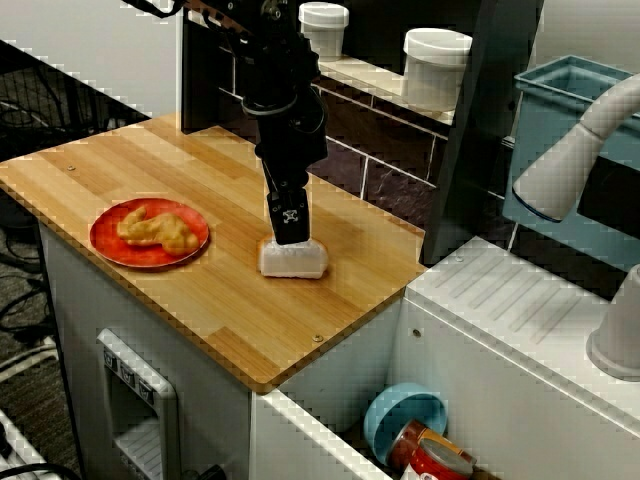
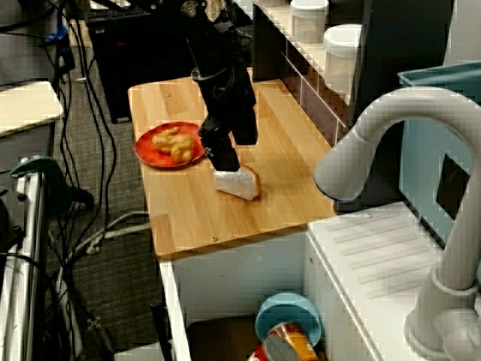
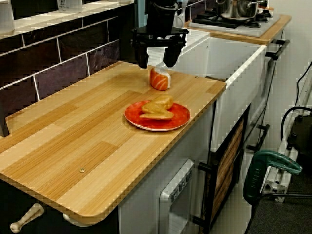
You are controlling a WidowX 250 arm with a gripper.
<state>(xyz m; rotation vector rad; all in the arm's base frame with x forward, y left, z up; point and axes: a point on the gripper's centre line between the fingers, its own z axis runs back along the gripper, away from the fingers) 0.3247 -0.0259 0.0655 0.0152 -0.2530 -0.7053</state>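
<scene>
Where the wooden counter (image 1: 200, 300) runs toward the edge that meets the white sink unit (image 1: 520, 300), a small block of toy salmon sushi (image 3: 160, 79) lies on its side, white facing the sink and orange facing away from it, well back from the front edge. Right over it hangs the black tool (image 3: 158, 65), its jaws spread wider than the block, one finger (image 3: 143, 59) to each side and the tips about level with its top. From where I stand it grips nothing, though I can't tell whether a tip touches the block. I'd guess the piece is light and fairly stiff, smooth plastic or rubber, so it is likely to skate if nudged. Its long flat flanks look the surest hold. Near it, toward the front edge, a red plate (image 1: 105, 248) carries pale fried-looking food (image 1: 155, 228).
</scene>
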